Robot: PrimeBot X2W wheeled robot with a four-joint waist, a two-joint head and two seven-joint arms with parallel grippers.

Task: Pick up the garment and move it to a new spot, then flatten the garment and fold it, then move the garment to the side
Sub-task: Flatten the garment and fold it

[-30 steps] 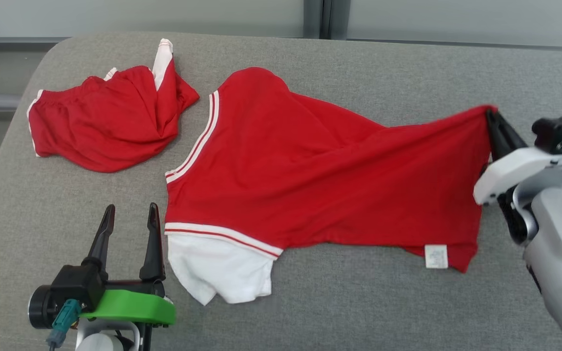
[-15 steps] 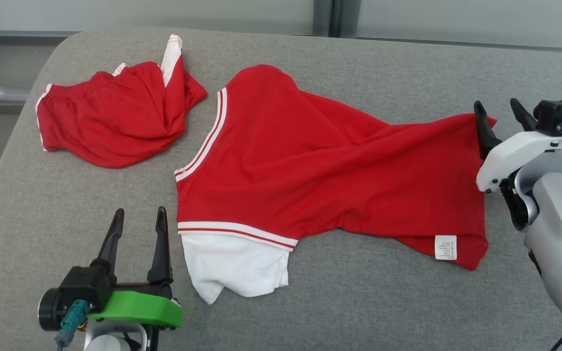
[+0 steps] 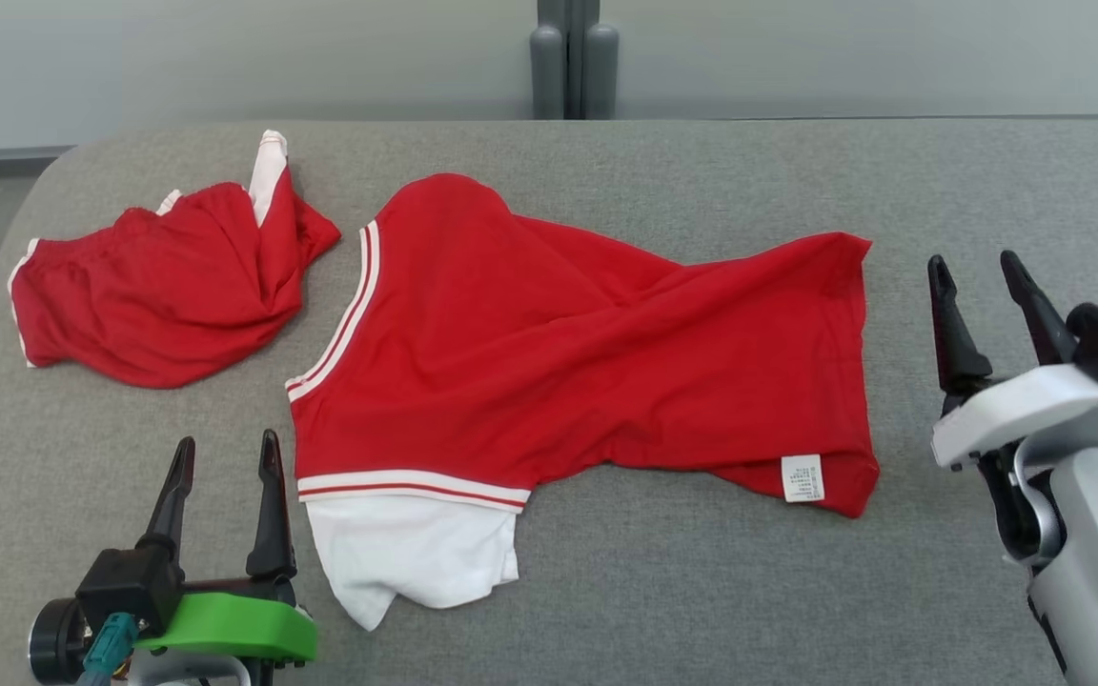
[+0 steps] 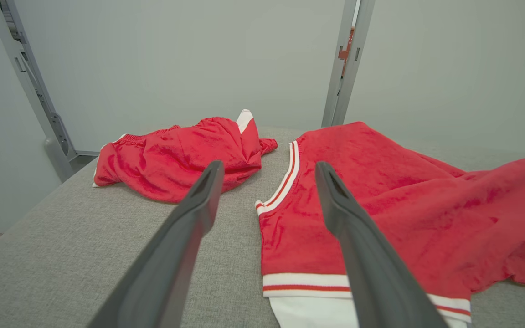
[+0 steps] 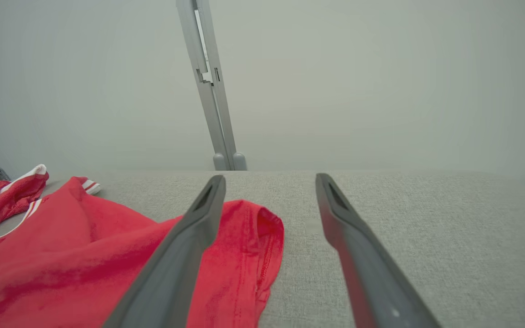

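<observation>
right gripper (image 3: 972, 262) has let go of the garment (image 3: 559, 362)'s far right corner and backed off, so it now hangs spread open and empty just off the garment's right edge, and that corner has dropped onto the grey padded surface (image 3: 701, 591). looks like the flattening step to me: the garment lies spread out but creased, with its white sleeve at the near left, beside the left gripper (image 3: 227, 440) (also wide open, empty), so next it wants a fresh pinch on an edge to tug the wrinkles out. second red piece (image 3: 158, 286) is bunched off the garment's far left, pale wall and grey post (image 3: 573, 57) behind it.
</observation>
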